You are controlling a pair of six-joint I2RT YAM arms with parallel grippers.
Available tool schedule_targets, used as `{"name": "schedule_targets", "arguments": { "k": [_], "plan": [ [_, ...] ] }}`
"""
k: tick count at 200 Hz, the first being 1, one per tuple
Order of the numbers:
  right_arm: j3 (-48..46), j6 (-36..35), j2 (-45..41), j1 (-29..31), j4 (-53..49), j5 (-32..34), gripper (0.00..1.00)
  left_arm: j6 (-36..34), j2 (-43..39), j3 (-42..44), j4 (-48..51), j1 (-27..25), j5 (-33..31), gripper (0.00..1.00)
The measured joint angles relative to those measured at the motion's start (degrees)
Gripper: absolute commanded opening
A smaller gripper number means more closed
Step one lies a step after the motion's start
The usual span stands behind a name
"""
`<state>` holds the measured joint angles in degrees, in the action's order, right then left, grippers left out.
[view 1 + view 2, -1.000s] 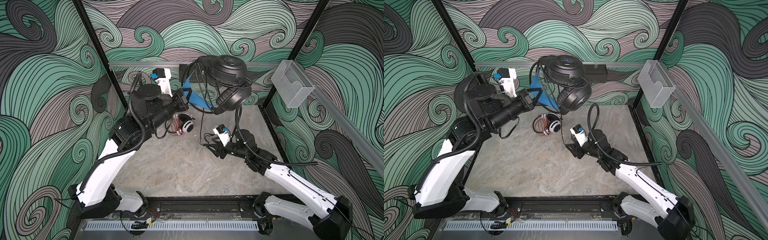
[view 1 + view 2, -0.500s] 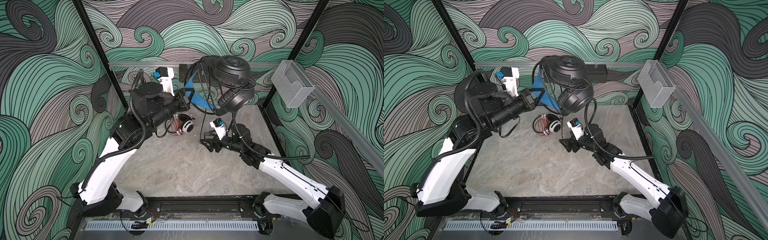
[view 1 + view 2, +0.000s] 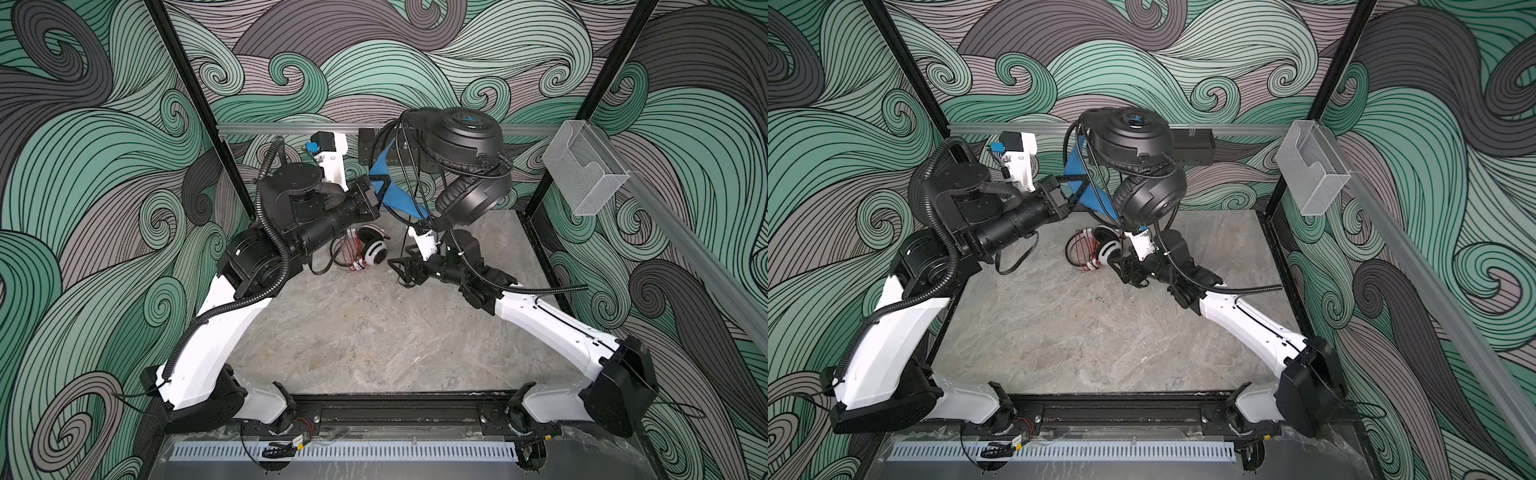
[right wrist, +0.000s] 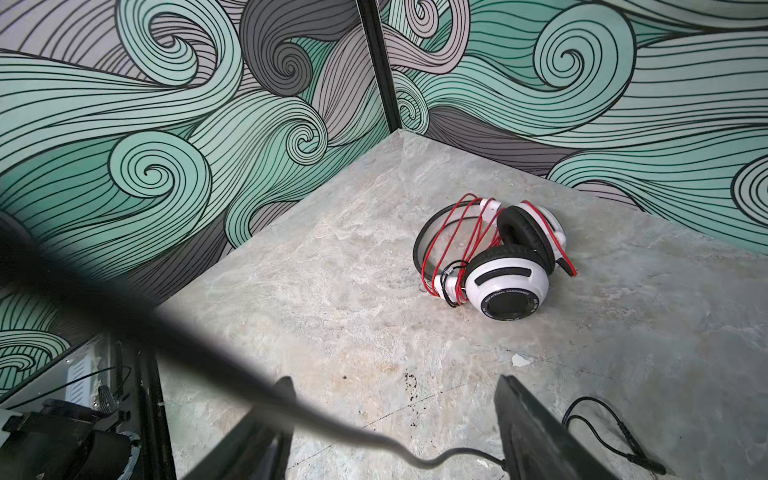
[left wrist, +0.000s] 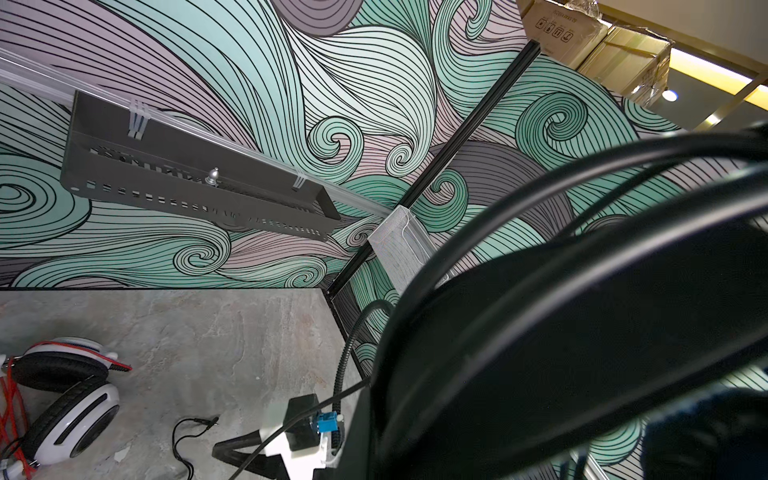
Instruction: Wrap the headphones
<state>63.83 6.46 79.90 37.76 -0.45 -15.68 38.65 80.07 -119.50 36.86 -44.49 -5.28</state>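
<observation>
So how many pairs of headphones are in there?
2. The white headphones lie on the table near the back. The black headphones hang in the air, held up by the left gripper. I see no others.

grey marbled tabletop; the white headphones lie on it near the frame's centre in both top views, a black cord's plug end near them
</observation>
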Motion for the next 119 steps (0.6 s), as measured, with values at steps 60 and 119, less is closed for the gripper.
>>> {"name": "schedule_targets", "arguments": {
  "k": [60, 119],
  "plan": [
    [0.0, 0.0, 0.6, -1.0, 1.1, -1.0, 0.21, 0.2, 1.2, -1.9, 0.2, 0.1, 0.8, 0.00],
    [-2.5, -1.7, -2.3, -0.1, -1.0, -0.5, 0.00, 0.7, 1.6, -2.4, 0.9, 1.0, 1.3, 0.00]
  ]
}}
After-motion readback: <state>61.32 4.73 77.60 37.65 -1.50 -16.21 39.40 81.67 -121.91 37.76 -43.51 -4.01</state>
